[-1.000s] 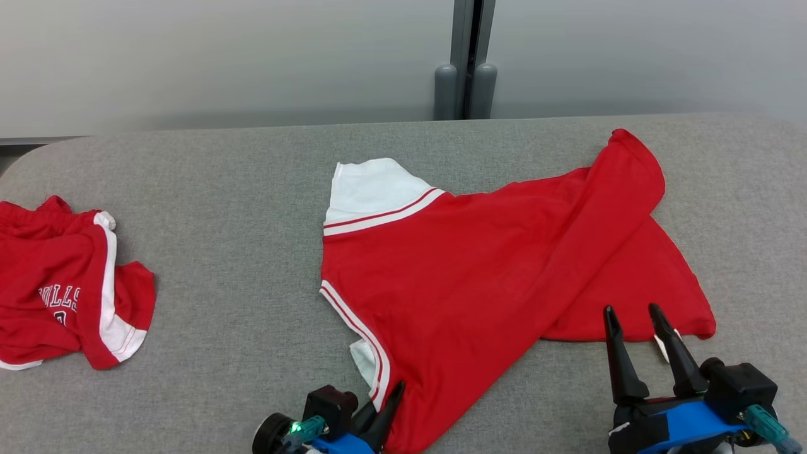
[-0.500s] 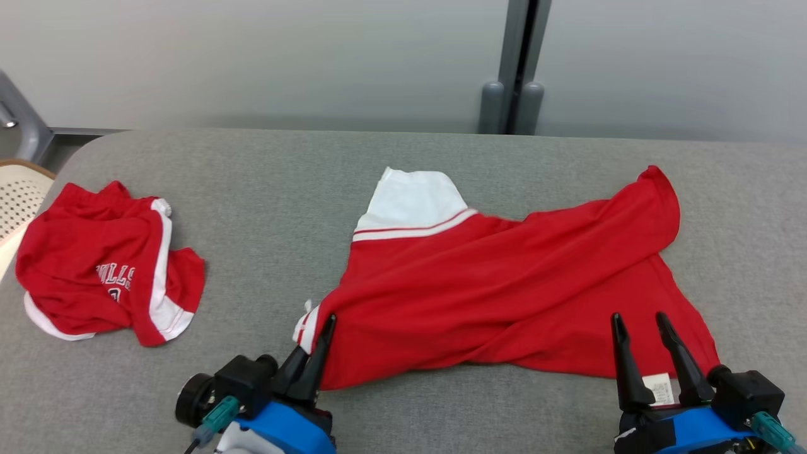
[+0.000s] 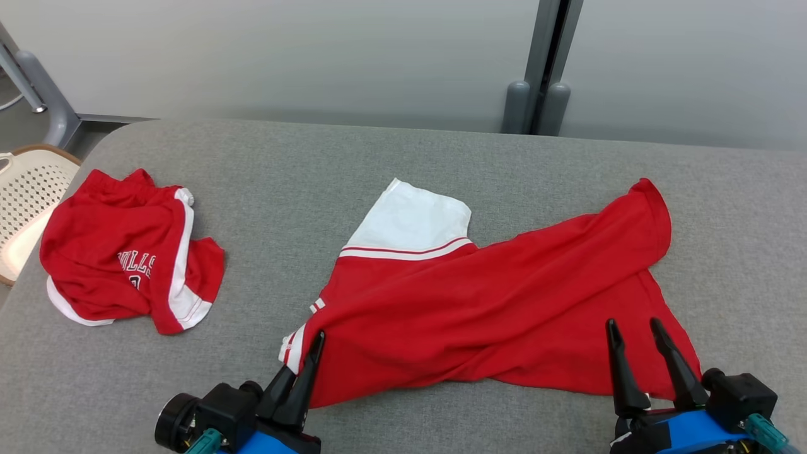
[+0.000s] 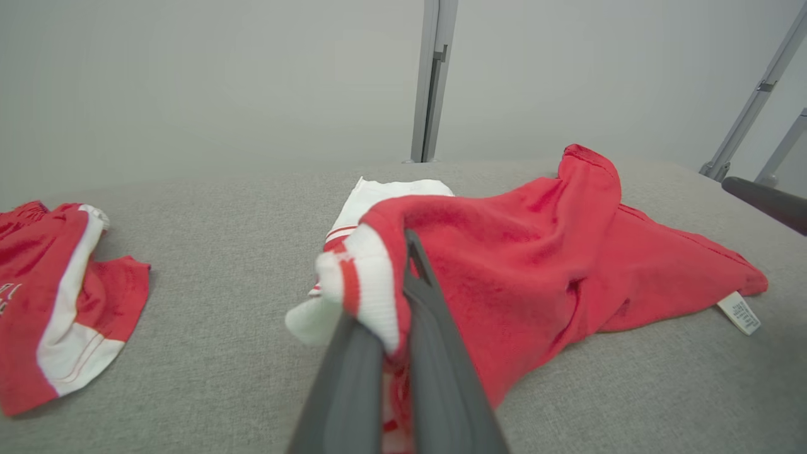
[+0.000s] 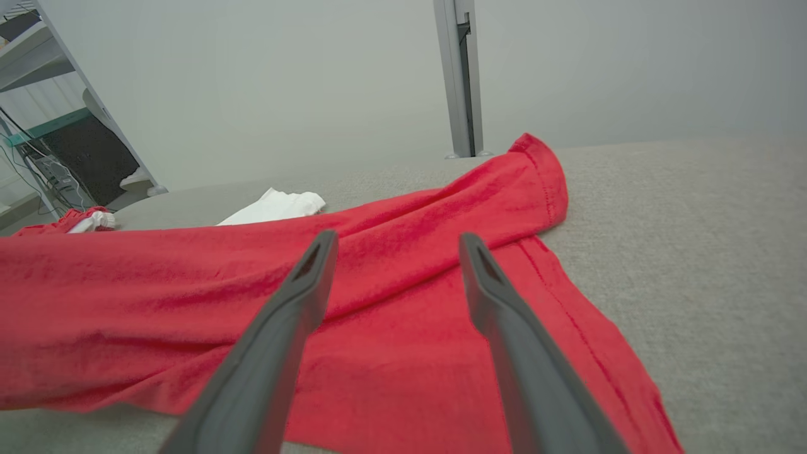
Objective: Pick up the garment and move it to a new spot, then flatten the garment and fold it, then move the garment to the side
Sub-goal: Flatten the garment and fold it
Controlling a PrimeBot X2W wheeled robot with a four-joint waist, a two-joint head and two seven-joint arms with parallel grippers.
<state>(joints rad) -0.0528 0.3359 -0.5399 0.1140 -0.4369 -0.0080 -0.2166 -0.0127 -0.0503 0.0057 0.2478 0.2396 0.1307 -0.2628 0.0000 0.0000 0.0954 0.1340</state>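
Note:
A red garment (image 3: pixel 492 309) with white sleeves and striped trim lies spread and twisted across the grey table (image 3: pixel 378 157). My left gripper (image 3: pixel 315 343) is shut on its near-left striped corner (image 4: pixel 369 284), holding that corner a little off the cloth surface. My right gripper (image 3: pixel 633 328) stands open over the garment's near-right hem (image 5: pixel 403 353), its fingers (image 5: pixel 302 284) apart above the red cloth, holding nothing. One white sleeve (image 3: pixel 413 221) points toward the back. A white label (image 4: pixel 739 312) sticks out at the right hem.
A second red garment (image 3: pixel 126 258) with white side stripes and lettering lies crumpled at the table's left. A white perforated basket (image 3: pixel 22 202) stands off the left edge. A grey post (image 3: pixel 542 69) rises behind the table against the pale wall.
The camera has turned left, shifting the whole picture rightward. My left gripper has pulled the striped corner leftward and up, dragging and twisting the garment; the right gripper stays open over the hem.

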